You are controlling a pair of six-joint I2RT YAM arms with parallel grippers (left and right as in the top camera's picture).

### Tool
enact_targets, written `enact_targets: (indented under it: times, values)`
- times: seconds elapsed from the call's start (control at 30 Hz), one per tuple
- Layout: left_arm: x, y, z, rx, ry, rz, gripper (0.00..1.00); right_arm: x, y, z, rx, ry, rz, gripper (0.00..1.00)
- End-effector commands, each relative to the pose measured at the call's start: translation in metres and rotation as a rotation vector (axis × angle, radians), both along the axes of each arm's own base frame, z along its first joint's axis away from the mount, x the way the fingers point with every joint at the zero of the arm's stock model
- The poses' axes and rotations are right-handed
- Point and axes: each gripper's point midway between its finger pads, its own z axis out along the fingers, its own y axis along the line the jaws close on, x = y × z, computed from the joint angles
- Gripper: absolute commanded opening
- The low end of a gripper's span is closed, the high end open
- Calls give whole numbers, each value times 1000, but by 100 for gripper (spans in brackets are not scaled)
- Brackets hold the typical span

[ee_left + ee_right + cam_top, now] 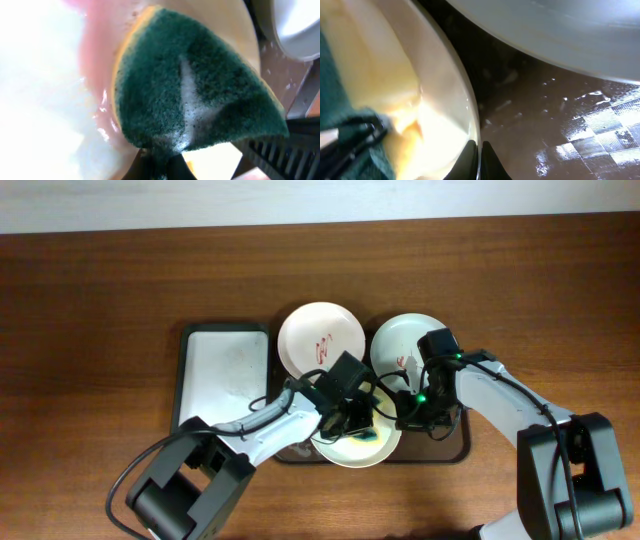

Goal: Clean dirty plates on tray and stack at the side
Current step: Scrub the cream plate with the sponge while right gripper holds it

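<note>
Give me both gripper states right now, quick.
Left gripper: closed on the green sponge, which is against the front plate.
Right gripper: closed, pinching the front plate's rim.

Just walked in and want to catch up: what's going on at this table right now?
The left pincer presses a green-and-yellow sponge onto the front plate on the dark tray, apparently scrubbing it. The right pincer pinches that plate's rim to steady it. The two plates behind show red smears and are not yet wiped. All three plates sit on the tray.
</note>
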Motion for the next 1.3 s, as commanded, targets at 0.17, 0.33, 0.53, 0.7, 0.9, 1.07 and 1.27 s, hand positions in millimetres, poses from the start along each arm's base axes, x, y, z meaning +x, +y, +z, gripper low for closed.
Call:
enact_targets:
  times: [0.17, 0.33, 0.53, 0.7, 0.9, 1.07, 1.27]
  values:
    - [2, 74, -48, 262, 58, 137, 0, -9, -18, -5, -110, 39, 4, 4]
    - [0, 87, -47, 298, 77, 151, 0, -10, -20, -5, -122, 46, 6, 4]
    - [12, 84, -5, 239, -54, 36, 0, -10, -20, -5, -122, 44, 6, 4]
    - [16, 91, 44, 198, -177, -44, 0, -6, -19, -1, -116, 18, 4, 4]
    - [23, 127, 69, 223, -233, -87, 0, 5, -21, 25, -118, -95, -2, 4]
    - [43, 174, 76, 256, -252, -28, 0, 14, -30, 53, -156, -224, -15, 4]
    - [60, 225, 76, 300, -250, 81, 0, 19, -44, 86, -214, -363, -39, 4]
